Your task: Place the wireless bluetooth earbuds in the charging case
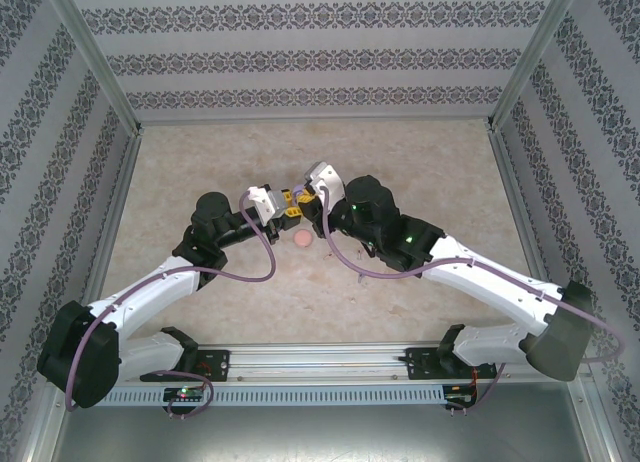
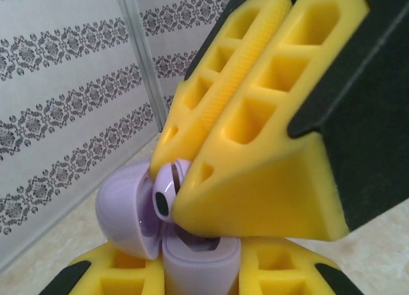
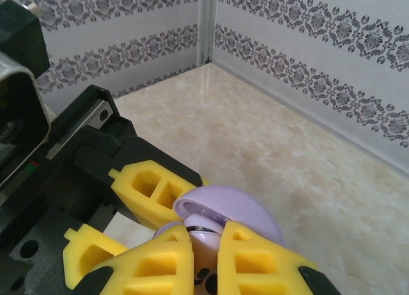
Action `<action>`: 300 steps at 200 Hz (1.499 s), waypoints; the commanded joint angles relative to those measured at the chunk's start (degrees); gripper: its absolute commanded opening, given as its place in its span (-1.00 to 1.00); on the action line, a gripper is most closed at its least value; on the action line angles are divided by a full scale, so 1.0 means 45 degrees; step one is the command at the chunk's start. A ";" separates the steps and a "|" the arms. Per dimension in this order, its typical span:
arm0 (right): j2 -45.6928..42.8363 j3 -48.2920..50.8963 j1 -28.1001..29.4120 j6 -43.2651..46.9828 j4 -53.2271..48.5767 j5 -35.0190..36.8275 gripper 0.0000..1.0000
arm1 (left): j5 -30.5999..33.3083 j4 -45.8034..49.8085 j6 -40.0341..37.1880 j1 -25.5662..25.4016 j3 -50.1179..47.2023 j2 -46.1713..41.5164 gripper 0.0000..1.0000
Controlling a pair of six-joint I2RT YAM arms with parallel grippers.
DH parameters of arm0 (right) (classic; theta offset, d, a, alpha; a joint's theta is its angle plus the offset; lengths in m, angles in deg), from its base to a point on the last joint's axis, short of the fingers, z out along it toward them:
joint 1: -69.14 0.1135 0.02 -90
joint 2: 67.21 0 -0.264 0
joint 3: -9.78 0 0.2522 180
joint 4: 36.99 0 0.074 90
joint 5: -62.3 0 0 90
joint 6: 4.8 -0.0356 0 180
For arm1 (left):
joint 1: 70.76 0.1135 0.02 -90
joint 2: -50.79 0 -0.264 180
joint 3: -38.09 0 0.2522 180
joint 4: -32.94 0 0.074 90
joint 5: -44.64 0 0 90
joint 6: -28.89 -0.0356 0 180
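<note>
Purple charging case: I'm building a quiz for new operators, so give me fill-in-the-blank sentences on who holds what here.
1. The left gripper holds the purple charging case, whose lid is ___.
2. The right gripper pinches a purple ___ just above the case.
3. On the table, near the grippers, lies a small ___ item.
Missing words: open; earbud; pink.
</note>
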 commanded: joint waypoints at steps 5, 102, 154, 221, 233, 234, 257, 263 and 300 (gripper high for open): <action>0.0581 -0.0358 0.0532 0.0619 -0.1294 -0.0279 -0.72 | -0.0267 -0.0829 0.0060 -0.0177 0.0726 -0.0051 -1.00; 0.0295 -0.0583 0.0358 -0.0460 -0.1356 0.0418 -0.20 | 0.0041 -0.0882 0.0255 -0.0177 0.0589 0.0048 -1.00; 0.0051 -0.0768 -0.0080 -0.1332 -0.1398 -0.0328 0.00 | 0.0198 -0.0917 0.0350 -0.0178 0.0587 0.0134 -1.00; -0.0117 -0.1222 -0.0340 -0.2224 -0.1720 -0.0388 0.26 | 0.0376 -0.1156 0.0573 -0.0187 0.0631 0.0467 -1.00; -0.0201 -0.1219 -0.0422 -0.2407 -0.1692 -0.0396 0.31 | 0.0415 -0.1174 0.0570 -0.0182 0.0642 0.0522 -1.00; -0.0213 -0.1219 -0.0433 -0.2407 -0.1685 -0.0396 0.31 | 0.0416 -0.1175 0.0569 -0.0180 0.0632 0.0519 -1.00; -0.0460 -0.1200 -0.0757 -0.2969 -0.1560 -0.0609 0.34 | 0.0542 -0.1234 0.0590 -0.0187 0.0640 0.0608 -1.00; -0.0511 -0.1182 -0.0892 -0.3159 -0.1511 -0.0749 0.34 | 0.0554 -0.1243 0.0588 -0.0177 0.0638 0.0615 -1.00; -0.0859 -0.1019 -0.1521 -0.4204 -0.1001 -0.1789 0.40 | 0.0626 -0.1336 0.0607 -0.0178 0.0647 0.0744 -1.00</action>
